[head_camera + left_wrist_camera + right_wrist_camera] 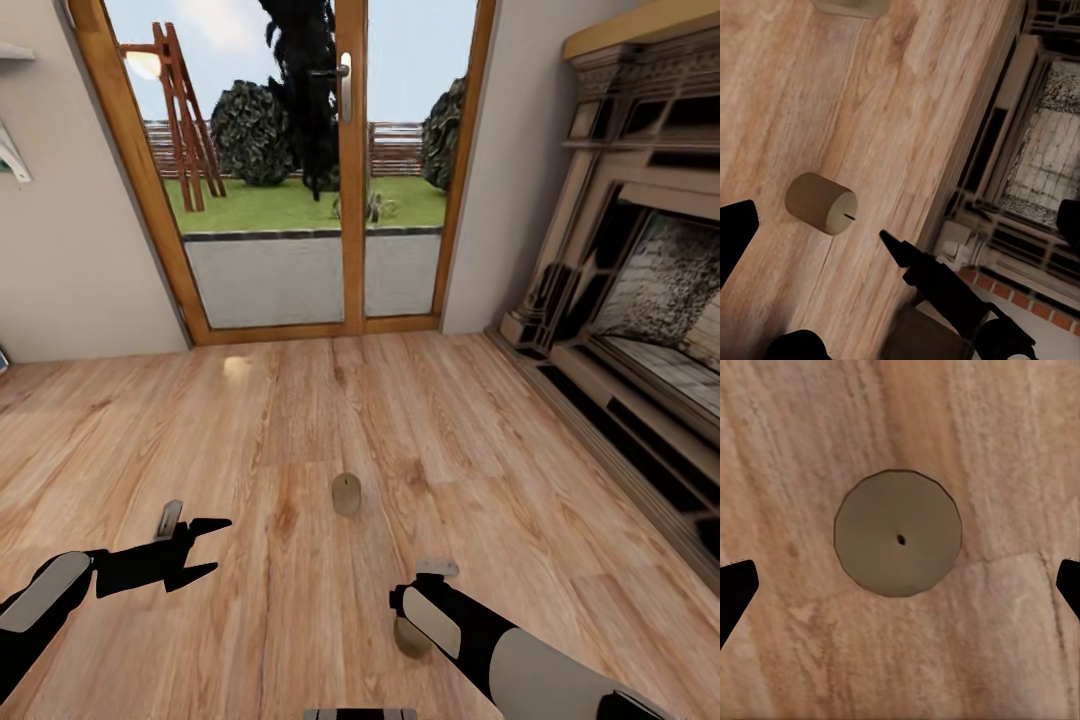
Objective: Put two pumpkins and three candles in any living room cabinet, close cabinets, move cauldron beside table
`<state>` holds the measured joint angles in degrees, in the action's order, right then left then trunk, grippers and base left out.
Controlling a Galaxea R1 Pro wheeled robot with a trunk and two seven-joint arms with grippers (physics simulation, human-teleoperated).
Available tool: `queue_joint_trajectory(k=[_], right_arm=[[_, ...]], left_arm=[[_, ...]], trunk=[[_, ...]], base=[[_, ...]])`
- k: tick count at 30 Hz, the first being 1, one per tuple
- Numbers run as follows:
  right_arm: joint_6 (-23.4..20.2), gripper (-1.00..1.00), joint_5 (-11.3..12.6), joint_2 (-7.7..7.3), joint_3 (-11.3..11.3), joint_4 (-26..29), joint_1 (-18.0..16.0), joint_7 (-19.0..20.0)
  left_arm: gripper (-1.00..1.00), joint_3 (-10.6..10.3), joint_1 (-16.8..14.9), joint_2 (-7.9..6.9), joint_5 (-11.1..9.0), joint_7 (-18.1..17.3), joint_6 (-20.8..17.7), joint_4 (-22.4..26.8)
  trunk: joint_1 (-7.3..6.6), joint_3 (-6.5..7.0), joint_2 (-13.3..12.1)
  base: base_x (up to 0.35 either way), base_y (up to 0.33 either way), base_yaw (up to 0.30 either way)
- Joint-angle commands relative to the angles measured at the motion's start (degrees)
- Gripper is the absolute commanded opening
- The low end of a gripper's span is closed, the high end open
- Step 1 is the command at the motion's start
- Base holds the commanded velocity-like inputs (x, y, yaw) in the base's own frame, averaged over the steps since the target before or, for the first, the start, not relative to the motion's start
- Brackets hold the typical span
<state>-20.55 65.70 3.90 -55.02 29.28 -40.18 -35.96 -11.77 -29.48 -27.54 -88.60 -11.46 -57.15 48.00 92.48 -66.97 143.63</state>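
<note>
Two candles sit on the floor [300, 420]: one [346, 494] ahead, another [898, 533] directly under the open, empty right gripper [900, 585]. The left gripper [205, 547] is open too, so judging by this, stowing has barely begun.

1. The left arm [45, 590] has a rounded black shell with a long pale grey panel set along its upper face.
2. The left gripper [205, 548] is matte black, with two slim fingers that taper to sharp points; a small grey block sits on top of its wrist.
3. In the left wrist view the right gripper is a black wedge, widening into blocky, stepped segments.
4. The right arm [500, 645] is thicker, also black, with a broad pale grey panel on its upper side and a grey cap at its end.
5. The right gripper [900, 589] shows as two flat black fingertips [733, 592] with angular edges.
</note>
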Motion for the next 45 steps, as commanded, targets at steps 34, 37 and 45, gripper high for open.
queue_joint_trajectory(k=[34,37,45], right_arm=[[-0.2,1.00,0.2,-0.03,-0.4,0.1,-0.1,-0.3],[-0.2,1.00,0.2,-0.03,-0.4,0.1,-0.1,-0.3],[-0.2,1.00,0.2,-0.03,-0.4,0.1,-0.1,-0.2]], left_arm=[[1.00,-0.5,-0.1,0.03,0.4,-0.6,0.0,0.2],[1.00,-0.5,-0.1,0.03,0.4,-0.6,0.0,0.2],[1.00,-0.6,-0.1,0.03,0.4,-0.6,0.0,0.4]], trunk=[[0.84,-7.37,0.5],[0.84,-7.37,0.5],[0.84,-7.37,0.5]], base=[[0.000,0.000,0.000],[0.000,0.000,0.000],[0.067,0.000,0.000]])
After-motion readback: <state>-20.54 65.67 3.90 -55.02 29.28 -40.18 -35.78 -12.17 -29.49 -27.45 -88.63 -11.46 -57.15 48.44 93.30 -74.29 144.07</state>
